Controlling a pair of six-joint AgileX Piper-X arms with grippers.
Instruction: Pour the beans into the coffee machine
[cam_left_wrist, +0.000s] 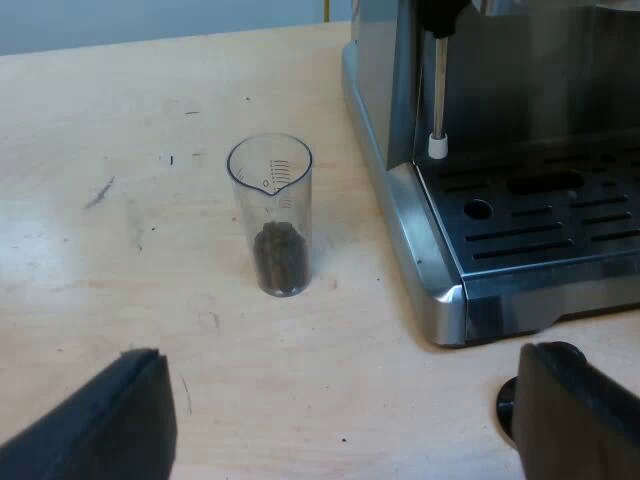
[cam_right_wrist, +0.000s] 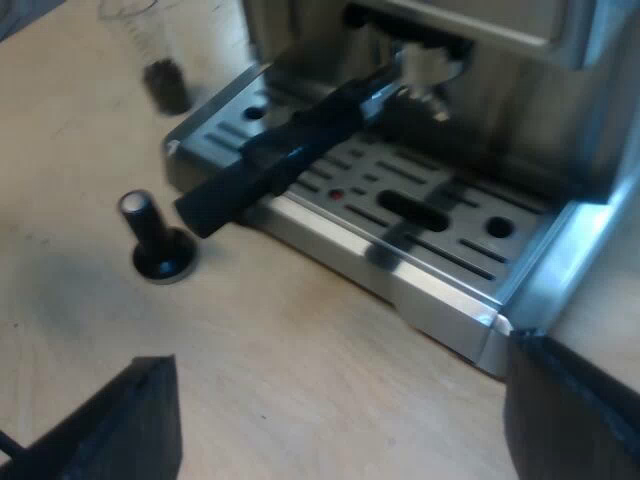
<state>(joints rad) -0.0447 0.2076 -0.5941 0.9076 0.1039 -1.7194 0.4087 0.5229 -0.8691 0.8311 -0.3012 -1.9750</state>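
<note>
Two black fingers of the left gripper (cam_left_wrist: 340, 420) are spread wide with nothing between them, low over the pale table (cam_left_wrist: 100, 120). Taking twelve o'clock as straight ahead of those fingers, the measuring glass (cam_left_wrist: 270, 215) stands upright on the table at about eleven o'clock, well apart from the gripper. Its spout faces the fingers, and a small heap of dark beans (cam_left_wrist: 279, 258) lies at its bottom. The glass is near the espresso machine (cam_left_wrist: 400, 150) but not touching it. The machine's steel corner and slotted drip tray (cam_left_wrist: 550, 215) lie at about one o'clock. A thin steam wand (cam_left_wrist: 438, 90) with a white tip hangs over the tray's edge. A dark round base, seemingly the tamper (cam_left_wrist: 508, 405), sits on the table just beside one left finger, at about three o'clock.

The right gripper (cam_right_wrist: 340, 420) is likewise spread wide and holds nothing, above bare table (cam_right_wrist: 300, 340). The machine's drip tray (cam_right_wrist: 400, 230) is at twelve to one o'clock from it. The holder (cam_right_wrist: 425, 70) is locked into the machine's front, and its dark handle (cam_right_wrist: 270, 165) reaches out over the tray's edge toward the tamper (cam_right_wrist: 152, 240). That tamper stands upright on the table at about ten o'clock, shiny cap up, just short of the handle's end. Farther off at about eleven o'clock, the measuring glass (cam_right_wrist: 160, 60) shows as a blur with its beans (cam_right_wrist: 167, 85).
</note>
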